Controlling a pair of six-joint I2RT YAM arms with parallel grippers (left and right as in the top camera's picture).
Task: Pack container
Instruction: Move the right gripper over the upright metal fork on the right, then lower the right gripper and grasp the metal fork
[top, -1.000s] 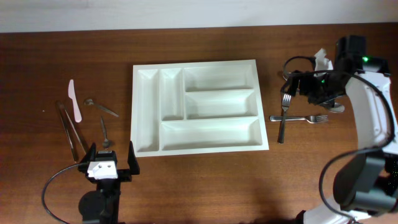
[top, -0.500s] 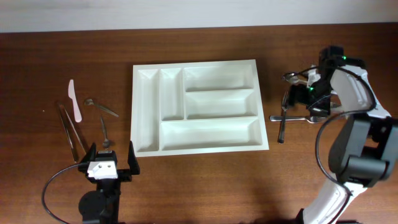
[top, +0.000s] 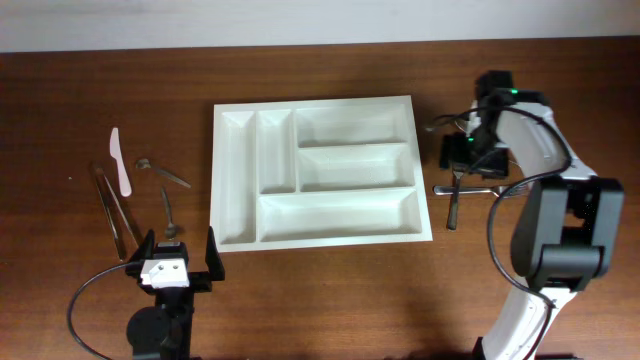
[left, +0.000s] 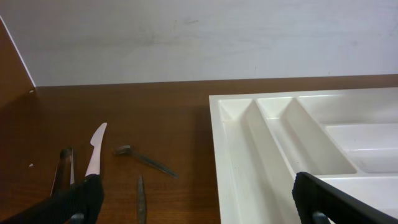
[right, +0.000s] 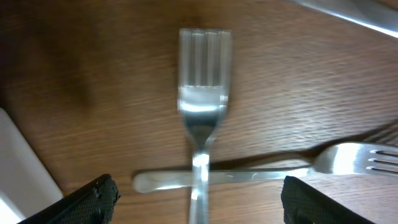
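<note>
Two forks (top: 456, 189) lie crossed on the table (top: 330, 290) just right of the tray (top: 216, 175), which sits mid-table with every slot bare. The right gripper (right: 208, 205) hovers over them, jaws wide, holding nothing. The left gripper (top: 176, 248) is spread open by the tray's near corner. The forks look thin, stiff and slick, so pinch across a handle, clear of the crossing.
</note>
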